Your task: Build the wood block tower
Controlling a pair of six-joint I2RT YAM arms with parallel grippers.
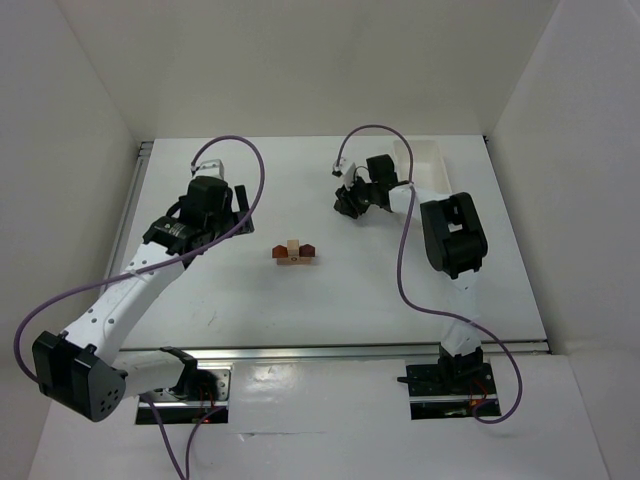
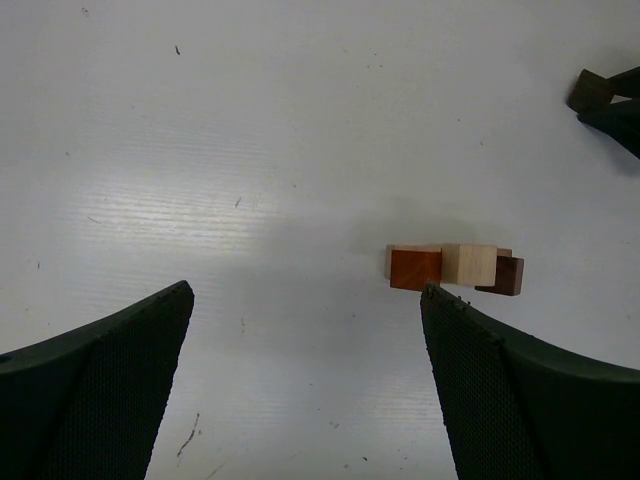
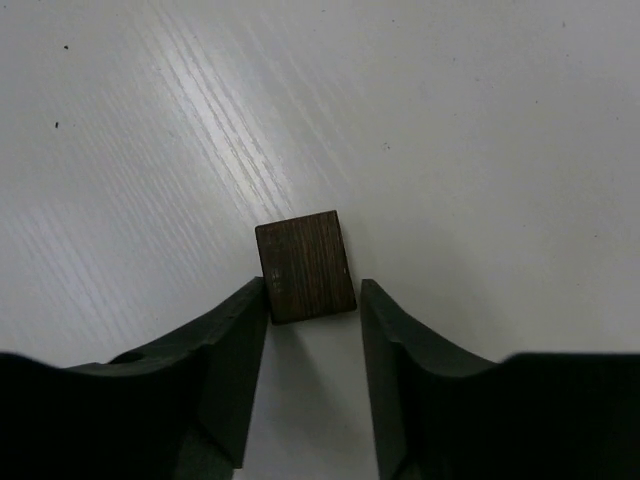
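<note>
Block (image 3: 303,262) of dark wood sits btwn right gripper (image 3: 313,290) tips; jaws narrow, we can't tell if gripping. Tower (image 1: 295,252) lies left, nearer.

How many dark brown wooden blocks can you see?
2. One dark brown wooden block lies between the right gripper's fingertips; the other sits at the end of the small block cluster. More may be hidden.
</note>
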